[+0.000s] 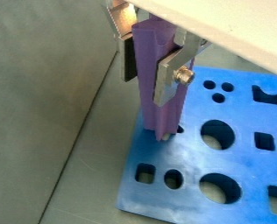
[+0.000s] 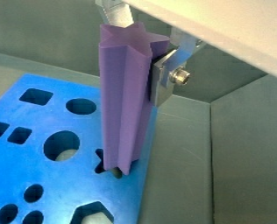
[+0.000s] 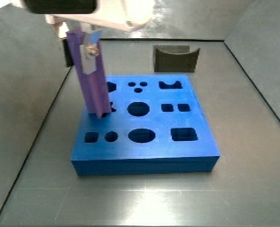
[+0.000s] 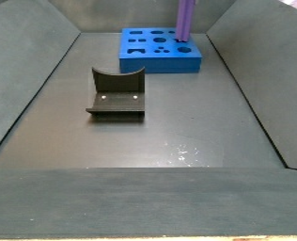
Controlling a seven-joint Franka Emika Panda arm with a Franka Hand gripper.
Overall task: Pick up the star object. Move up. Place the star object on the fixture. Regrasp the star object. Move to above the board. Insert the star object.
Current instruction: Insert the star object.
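Upright, the star object (image 3: pixel 93 82) stands with its lower tip just over the star-shaped hole (image 2: pixel 113 166) of the board (image 3: pixel 149 151), near one board edge. Silver fingers (image 1: pixel 173 77) of the gripper (image 3: pixel 83 46) clamp its upper part from above. Apart on the floor, the fixture (image 4: pixel 115 94) sits empty.

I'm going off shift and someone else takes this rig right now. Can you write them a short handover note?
Gripper: above the board's edge, shut on the star object, held upright.
Star object: lower tip just over the star-shaped hole.
Board: flat on the floor.
Fixture: standing apart from the board, nothing on it.
Done: pick-up, move over the board.
Left: insert, release.
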